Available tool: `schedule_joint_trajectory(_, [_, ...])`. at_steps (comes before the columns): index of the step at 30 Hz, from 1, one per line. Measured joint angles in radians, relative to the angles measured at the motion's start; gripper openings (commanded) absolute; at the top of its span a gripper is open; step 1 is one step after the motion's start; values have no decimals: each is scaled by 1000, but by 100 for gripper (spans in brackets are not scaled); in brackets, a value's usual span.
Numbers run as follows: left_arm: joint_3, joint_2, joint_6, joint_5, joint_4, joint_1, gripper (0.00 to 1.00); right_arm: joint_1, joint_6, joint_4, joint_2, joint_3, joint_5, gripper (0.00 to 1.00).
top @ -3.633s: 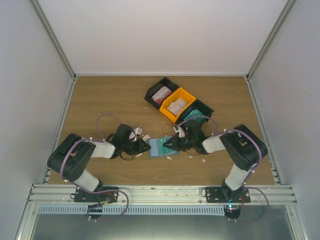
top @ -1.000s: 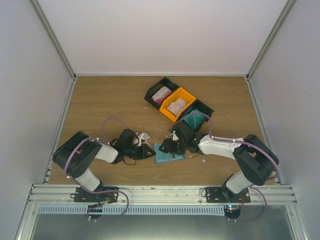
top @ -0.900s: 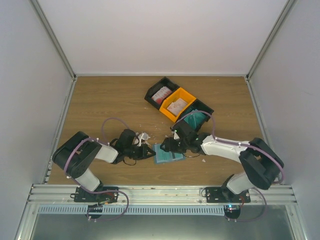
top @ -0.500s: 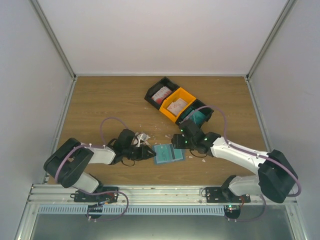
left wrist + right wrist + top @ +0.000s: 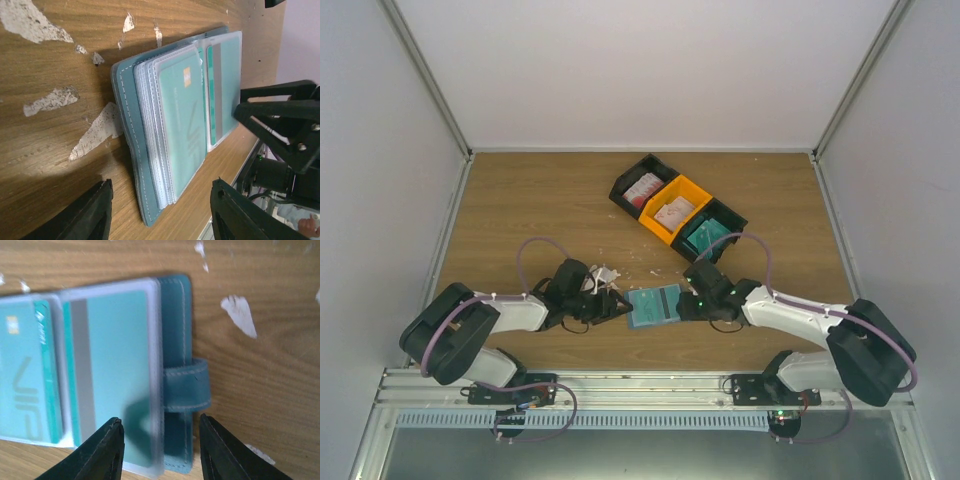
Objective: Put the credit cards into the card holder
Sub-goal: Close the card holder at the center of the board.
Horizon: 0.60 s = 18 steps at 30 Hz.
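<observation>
while both grippers stand with their jaws apart and nothing held in them, the card holder (image 5: 655, 306) lies open like a book on the table (image 5: 520, 210), in the gap between the two. the left gripper (image 5: 619, 308) points at one side of it and the right gripper (image 5: 689, 305) at the other, each just beside an edge.

seen from the left gripper (image 5: 162, 183), the card holder (image 5: 129, 130) sits straight ahead, its near end reaching in between the two fingers (image 5: 95, 212) with a gap on either side. a chip card (image 5: 180, 115), teal, lies on top of the stack of clear sleeves, and beyond it a striped card (image 5: 222, 85) sits in its sleeve, on the far side. white scraps (image 5: 50, 100) lie off to one side on the wood.

seen from the right gripper (image 5: 161, 418), the holder's strap tab (image 5: 186, 385) lies ahead of the gap between the fingers (image 5: 105, 445). the striped card (image 5: 115, 365) is just ahead of one finger, whose shadow falls on it; whether the fingers touch the sleeve i cannot tell.
</observation>
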Motion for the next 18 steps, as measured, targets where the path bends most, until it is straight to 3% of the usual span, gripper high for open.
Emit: schedule_joint_trajectory(18, [-15,72,-82,21,155,-27,56,-51,25,111,-13,-80,-103,42])
